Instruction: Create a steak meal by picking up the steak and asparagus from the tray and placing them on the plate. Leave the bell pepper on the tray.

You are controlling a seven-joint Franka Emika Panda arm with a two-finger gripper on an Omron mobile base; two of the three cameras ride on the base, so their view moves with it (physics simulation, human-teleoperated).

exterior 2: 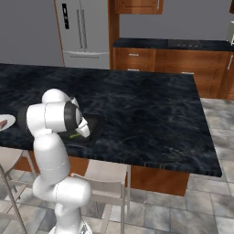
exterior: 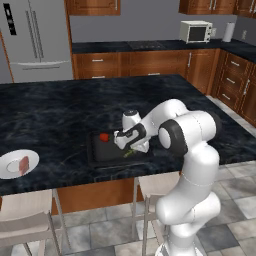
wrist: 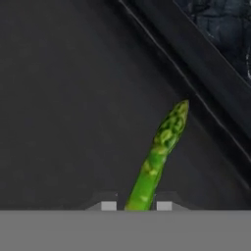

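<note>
The green asparagus lies on the dark floor of the black tray, its tip pointing toward the tray's rim. My gripper is down over it, and both fingertips sit just clear of the sides of the stalk. From the left base, the hand hangs low over the tray, where a bit of asparagus shows beneath it. The red bell pepper sits at the tray's far left. The pink steak rests on the white plate at the counter's left edge.
The tray sits near the front edge of a dark marble island counter. Stools stand below the front edge. A fridge, cabinets and a microwave line the far wall.
</note>
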